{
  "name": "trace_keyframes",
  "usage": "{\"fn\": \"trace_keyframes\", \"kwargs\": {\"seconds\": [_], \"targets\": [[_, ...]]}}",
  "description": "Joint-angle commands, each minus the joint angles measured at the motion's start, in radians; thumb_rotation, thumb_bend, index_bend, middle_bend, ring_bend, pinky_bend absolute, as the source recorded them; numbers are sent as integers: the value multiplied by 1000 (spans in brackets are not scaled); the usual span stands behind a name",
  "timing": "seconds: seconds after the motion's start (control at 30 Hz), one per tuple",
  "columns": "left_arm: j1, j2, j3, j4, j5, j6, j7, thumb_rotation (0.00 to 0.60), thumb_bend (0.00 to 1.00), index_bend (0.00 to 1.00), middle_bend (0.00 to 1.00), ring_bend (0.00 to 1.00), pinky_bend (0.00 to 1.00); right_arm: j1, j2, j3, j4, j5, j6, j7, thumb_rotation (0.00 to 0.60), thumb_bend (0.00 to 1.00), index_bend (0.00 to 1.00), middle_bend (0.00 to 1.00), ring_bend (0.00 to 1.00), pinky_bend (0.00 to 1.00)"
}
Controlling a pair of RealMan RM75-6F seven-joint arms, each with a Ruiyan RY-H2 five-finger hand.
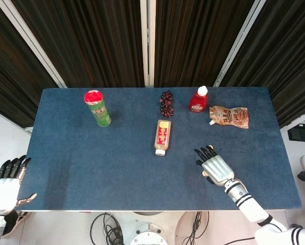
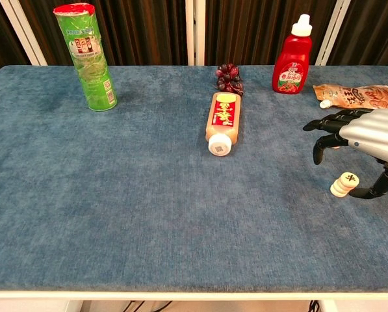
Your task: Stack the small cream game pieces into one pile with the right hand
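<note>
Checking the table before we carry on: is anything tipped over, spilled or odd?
One bottle lies on its side mid-table, cap toward the robot, with no spill visible. The green can and red bottle stand upright. The cream pieces sit stacked beside the right hand.

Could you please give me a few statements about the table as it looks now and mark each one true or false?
1. The green canister stands upright. True.
2. The right hand grips the red sauce bottle. False: it hangs over the cream game pieces, fingers spread, and the bottle stands apart behind it.
3. The cream pieces sit in one small pile. True.
4. The cream-bodied bottle stands upright. False: it lies on its side, cap towards the robot.
5. The left hand rests on the blue table. False: it is off the table's left edge.
</note>
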Motion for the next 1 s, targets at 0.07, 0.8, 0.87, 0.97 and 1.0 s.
{"fn": "trace_keyframes", "kwargs": {"seconds": [0.07, 0.8, 0.87, 0.97, 1.0], "targets": [[1, 2, 0, 2, -2, 0, -4, 600, 93, 0, 0, 0, 0, 1, -5, 6, 5, 7, 3, -3, 600, 145, 323, 34, 0, 0], [2, 0, 1, 5, 6, 3, -11, 600, 93, 0, 0, 0, 0, -12, 75, 73, -25, 14, 81, 108, 600, 141, 317, 35, 0, 0], [1, -1, 0, 4, 6, 3, -9, 600, 93, 0, 0, 0, 0, 2, 59, 94, 19, 63, 56, 99, 600, 138, 317, 36, 0, 0], [1, -1, 0, 3, 6, 3, -8, 600, 93, 0, 0, 0, 0, 24, 19, 119, 97, 126, 18, 92, 600, 128, 317, 36, 0, 0], [1, -1, 0, 3, 6, 3, -8, 600, 93, 0, 0, 0, 0, 30, 2, 125, 123, 141, 10, 91, 600, 126, 317, 36, 0, 0]]}}
